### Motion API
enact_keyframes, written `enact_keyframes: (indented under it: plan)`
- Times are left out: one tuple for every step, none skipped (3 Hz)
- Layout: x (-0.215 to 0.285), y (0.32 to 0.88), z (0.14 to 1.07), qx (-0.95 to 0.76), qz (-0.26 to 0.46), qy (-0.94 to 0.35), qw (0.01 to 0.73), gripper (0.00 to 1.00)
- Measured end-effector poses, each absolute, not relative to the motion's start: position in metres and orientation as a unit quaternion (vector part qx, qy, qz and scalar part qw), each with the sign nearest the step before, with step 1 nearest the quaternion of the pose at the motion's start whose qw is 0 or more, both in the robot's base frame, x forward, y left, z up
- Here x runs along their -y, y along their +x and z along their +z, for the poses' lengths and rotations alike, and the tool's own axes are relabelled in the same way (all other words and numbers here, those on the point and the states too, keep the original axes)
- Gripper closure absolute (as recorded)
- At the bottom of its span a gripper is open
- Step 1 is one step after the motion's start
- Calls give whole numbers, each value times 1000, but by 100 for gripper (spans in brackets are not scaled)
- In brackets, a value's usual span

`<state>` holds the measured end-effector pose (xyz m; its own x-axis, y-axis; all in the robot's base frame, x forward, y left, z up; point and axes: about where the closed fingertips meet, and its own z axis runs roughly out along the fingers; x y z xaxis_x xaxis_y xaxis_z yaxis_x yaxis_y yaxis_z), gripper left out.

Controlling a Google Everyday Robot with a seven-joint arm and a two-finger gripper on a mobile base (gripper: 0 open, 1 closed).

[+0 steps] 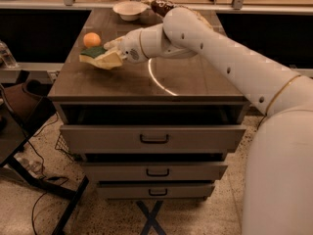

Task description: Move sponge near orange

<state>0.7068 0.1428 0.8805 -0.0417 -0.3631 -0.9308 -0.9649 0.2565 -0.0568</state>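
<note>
The sponge (98, 57), pale yellow foam with a dark green top, is at the left side of the brown table top. The orange (91, 39), small and round, sits just behind it, almost touching. My gripper (113, 53) is at the sponge's right end, with its pale fingers opening around the sponge. The white arm reaches in from the right across the table. I cannot tell whether the sponge rests on the table or hangs just above it.
A white round bowl (129, 10) stands at the back of the table (186, 82), with a brown snack bag (161, 6) next to it. Below the top are three drawers (153, 139). A dark chair and cables are on the floor at the left.
</note>
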Motion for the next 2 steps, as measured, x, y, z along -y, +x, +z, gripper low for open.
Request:
enact_keyframes:
  plan:
    - [-146,706,879,-643,328,-517,460,31]
    - [-149,705,879,-642,329,-518,459,9]
